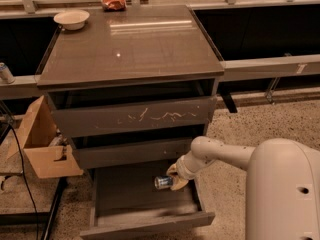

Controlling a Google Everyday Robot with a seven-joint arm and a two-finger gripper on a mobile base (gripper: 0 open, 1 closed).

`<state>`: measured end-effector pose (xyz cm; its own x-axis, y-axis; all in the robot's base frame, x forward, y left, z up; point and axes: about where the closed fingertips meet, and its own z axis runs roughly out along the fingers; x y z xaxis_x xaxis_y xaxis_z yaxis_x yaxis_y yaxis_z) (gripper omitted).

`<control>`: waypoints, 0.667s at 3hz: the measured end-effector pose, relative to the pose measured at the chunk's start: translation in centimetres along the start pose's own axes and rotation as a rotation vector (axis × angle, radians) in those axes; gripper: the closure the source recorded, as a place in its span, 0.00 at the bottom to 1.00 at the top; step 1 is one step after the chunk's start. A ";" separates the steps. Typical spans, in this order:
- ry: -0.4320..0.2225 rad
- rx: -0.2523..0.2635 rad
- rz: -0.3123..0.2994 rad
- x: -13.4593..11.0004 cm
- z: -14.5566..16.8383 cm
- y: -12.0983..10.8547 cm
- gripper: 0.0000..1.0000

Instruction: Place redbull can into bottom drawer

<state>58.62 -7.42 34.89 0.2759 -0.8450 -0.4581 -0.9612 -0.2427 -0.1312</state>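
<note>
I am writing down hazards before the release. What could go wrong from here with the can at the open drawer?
1. The gripper holds the redbull can lying sideways over the open bottom drawer; once released, it may roll across the tray.
2. The arm reaches in close in front of the middle drawer, so lifting straight up might strike its front.

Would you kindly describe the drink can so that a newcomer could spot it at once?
Start at the grey three-drawer cabinet in mid-view and go down to its bottom drawer, the lowest, pulled out. Above its right side the gripper holds the redbull can sideways. It is small, shiny, silver and blue, unlike the red snack bag and white bowl up top.
</note>
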 end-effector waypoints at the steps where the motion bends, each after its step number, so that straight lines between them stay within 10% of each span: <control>1: -0.010 -0.004 -0.001 1.3 2.7 0.3 1.00; 2: -0.037 -0.018 0.014 4.4 8.4 1.4 1.00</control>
<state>58.44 -7.51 25.33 0.2621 -0.8303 -0.4918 -0.9647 -0.2398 -0.1093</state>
